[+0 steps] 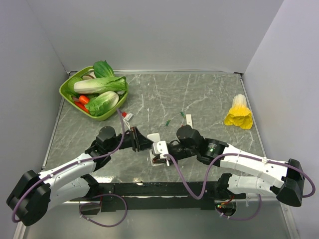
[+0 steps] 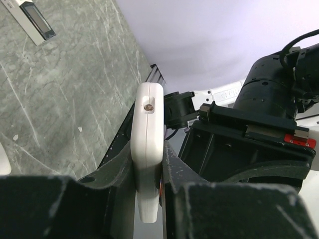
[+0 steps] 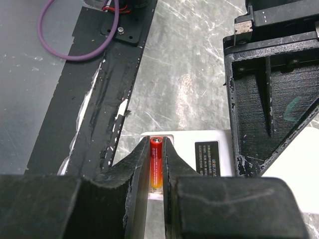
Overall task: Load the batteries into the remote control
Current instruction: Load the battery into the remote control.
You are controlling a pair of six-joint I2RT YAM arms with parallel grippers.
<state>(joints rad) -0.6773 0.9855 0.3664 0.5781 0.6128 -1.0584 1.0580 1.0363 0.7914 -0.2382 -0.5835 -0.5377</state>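
Note:
My left gripper (image 2: 148,152) is shut on the white remote control (image 2: 147,129), holding it edge-on by its lower end. In the top view the remote (image 1: 160,148) hangs between both grippers at the table's near middle. My right gripper (image 3: 156,144) is shut on an orange-red battery (image 3: 156,167), pressed at the end of the remote's white back (image 3: 187,149) beside its dark label (image 3: 206,158). In the top view the left gripper (image 1: 147,144) and right gripper (image 1: 168,152) meet at the remote. A small red piece (image 1: 123,114) lies near the basket; I cannot tell if it is the other battery.
A green basket (image 1: 67,90) of vegetables stands at the back left. A yellow-white vegetable (image 1: 239,113) lies at the right. A narrow white-and-black bar (image 1: 189,119) and tiny green pieces (image 1: 169,123) lie mid-table. A small white piece (image 1: 153,136) lies by the left gripper.

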